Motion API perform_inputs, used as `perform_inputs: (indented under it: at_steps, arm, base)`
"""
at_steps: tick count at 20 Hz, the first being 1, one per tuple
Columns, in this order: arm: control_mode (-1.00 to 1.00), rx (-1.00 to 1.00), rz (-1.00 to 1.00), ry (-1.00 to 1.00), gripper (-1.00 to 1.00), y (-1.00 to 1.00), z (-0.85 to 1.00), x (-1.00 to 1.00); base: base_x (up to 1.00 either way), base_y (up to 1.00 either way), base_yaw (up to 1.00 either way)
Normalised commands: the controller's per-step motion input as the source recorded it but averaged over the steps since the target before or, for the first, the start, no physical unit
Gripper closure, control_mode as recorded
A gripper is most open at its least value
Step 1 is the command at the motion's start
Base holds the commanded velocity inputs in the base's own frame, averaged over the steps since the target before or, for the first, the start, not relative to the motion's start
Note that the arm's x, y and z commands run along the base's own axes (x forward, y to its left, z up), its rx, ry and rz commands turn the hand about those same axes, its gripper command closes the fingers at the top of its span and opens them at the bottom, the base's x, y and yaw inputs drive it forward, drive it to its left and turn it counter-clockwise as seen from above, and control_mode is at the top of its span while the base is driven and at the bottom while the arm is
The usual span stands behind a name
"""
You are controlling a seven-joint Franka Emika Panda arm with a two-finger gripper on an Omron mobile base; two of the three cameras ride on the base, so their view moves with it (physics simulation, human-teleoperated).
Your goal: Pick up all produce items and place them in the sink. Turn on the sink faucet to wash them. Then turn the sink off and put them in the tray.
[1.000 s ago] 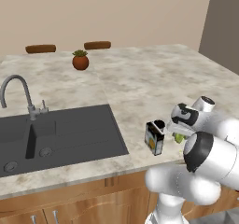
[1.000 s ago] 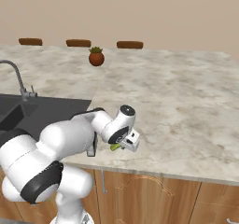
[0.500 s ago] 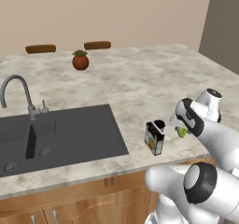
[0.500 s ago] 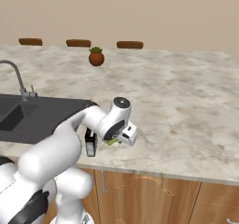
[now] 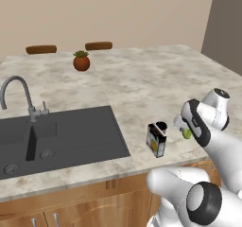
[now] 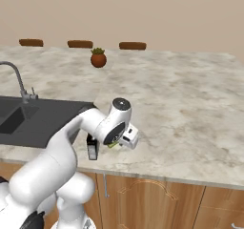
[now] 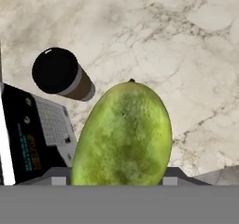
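A small yellow-green oval produce item (image 7: pixel 123 134) sits between my fingers, and my gripper (image 7: pixel 114 181) is shut on it. From the base views the fruit (image 5: pixel 186 133) (image 6: pixel 113 145) shows just under my hand near the counter's front edge, right of the sink. The dark-grey sink (image 5: pixel 71 131) (image 6: pixel 43 118) lies to the left, with the grey gooseneck sink faucet (image 5: pixel 19 86) (image 6: pixel 16 78) behind it. The tray is out of view.
A small dark box with a yellow mark (image 5: pixel 156 138) (image 6: pixel 92 147) (image 7: pixel 32 139) stands close beside the fruit. A brown cylinder with a black top (image 7: pixel 60 73) stands next to the box. A potted plant (image 5: pixel 81 61) (image 6: pixel 98 58) sits at the counter's far side.
My arm has swung its elbow round and the hand has edged slightly right. The fruit has stayed between the fingers.
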Motion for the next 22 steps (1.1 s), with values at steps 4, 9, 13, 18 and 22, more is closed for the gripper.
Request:
perform_inputs:
  at_steps: [4, 9, 13, 18, 22]
  arm:
    - [1.0, 0.0, 0.0, -0.03, 1.0, 0.0, 0.0, -0.11]
    - [1.0, 0.0, 0.0, 0.0, 1.0, 0.0, 0.0, 0.0]
    - [1.0, 0.0, 0.0, 0.0, 1.0, 0.0, 0.0, 0.0]
    - [1.0, 0.0, 0.0, 0.0, 1.0, 0.0, 0.0, 0.0]
    - [1.0, 0.0, 0.0, 0.0, 1.0, 0.0, 0.0, 0.0]
  base:
    - [-0.4, 0.0, 0.0]
    - [-0.4, 0.54, 0.0]
    - [-0.22, 0.81, 0.0]
    - [-0.04, 0.97, 0.0]
    - [0.0, 1.0, 0.0]
